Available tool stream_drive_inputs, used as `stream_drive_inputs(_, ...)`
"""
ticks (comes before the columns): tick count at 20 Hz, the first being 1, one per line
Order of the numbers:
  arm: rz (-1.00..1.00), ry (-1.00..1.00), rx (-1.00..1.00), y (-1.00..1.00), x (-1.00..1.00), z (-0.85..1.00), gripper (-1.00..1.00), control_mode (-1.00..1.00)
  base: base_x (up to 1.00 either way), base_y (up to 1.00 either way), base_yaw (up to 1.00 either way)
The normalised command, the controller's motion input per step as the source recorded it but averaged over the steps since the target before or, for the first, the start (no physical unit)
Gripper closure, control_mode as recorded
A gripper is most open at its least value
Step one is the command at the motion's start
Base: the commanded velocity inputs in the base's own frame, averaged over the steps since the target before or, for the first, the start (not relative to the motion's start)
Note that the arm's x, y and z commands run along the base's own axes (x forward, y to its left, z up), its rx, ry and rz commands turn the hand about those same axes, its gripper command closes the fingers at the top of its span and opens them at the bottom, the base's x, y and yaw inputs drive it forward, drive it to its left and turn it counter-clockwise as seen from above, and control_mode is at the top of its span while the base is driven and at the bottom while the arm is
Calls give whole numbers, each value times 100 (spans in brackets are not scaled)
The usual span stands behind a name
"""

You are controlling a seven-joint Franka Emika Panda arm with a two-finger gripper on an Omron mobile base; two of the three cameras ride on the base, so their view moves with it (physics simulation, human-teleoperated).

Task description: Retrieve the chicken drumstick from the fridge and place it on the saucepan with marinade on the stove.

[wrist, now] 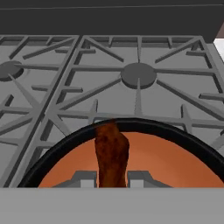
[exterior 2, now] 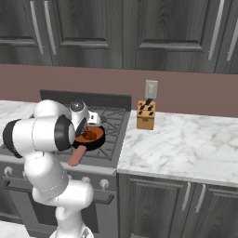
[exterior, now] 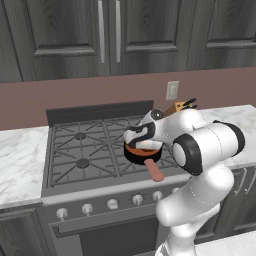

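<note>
The black saucepan with marinade sits on the front right burner of the grey stove, its pale handle pointing toward the stove's front. My gripper hangs just above the orange-red sauce. It is shut on the reddish-brown chicken drumstick, which stands between the two finger tips over the pan's middle. In the left base view the hand hides the meat. The fridge is out of view.
A wooden knife block stands on the marble counter right of the stove, below a wall outlet. More counter lies to the left. Dark cabinets hang above. Silver knobs line the stove's front.
</note>
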Motion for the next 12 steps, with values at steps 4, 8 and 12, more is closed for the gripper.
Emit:
stream_drive_inputs(4,0,-2,0,0,20,-13,100,-100,0,0,0)
stream_drive_inputs(8,0,-1,0,0,33,-6,100,-100,0,0,0)
stream_drive_inputs(12,0,0,0,0,8,0,100,-100,0,0,0)
